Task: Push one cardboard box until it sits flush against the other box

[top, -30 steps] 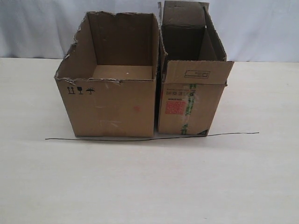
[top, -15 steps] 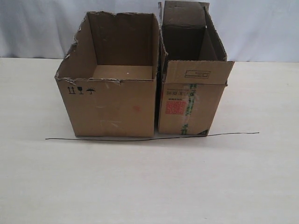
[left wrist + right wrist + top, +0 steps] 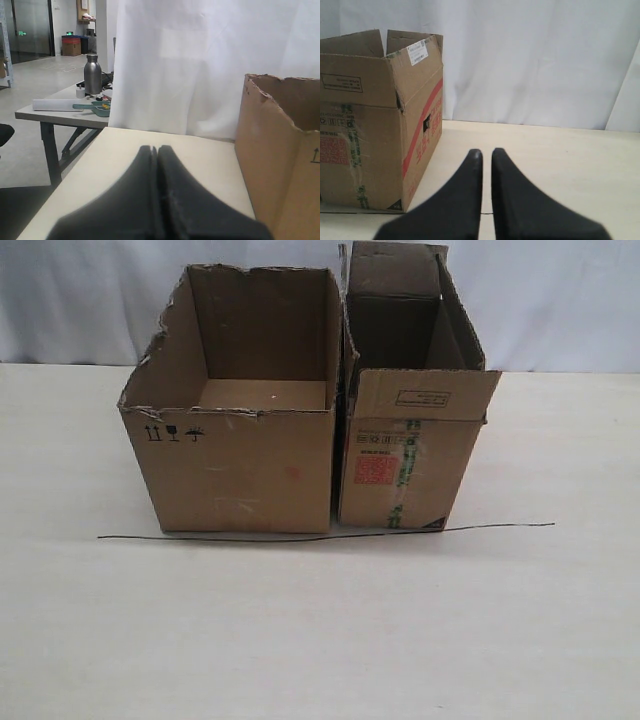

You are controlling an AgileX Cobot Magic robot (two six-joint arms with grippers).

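While both pincers (image 3: 157, 150) (image 3: 486, 152) pressed together, thin wire (image 3: 325, 533) seemingly touches cardboard box (image 3: 405, 465).

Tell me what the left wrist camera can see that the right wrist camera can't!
Only the left wrist view shows the other box with its torn top rim, plus a side table carrying a metal bottle, and the left tool with its fingers pressed together.

Only the right wrist view shows the cardboard box with its red side stripe, white label and striped tape, and the right tool, whose fingers keep a thin gap.

Both show the pale tabletop, a white curtain behind, and one dark tool touching no box.
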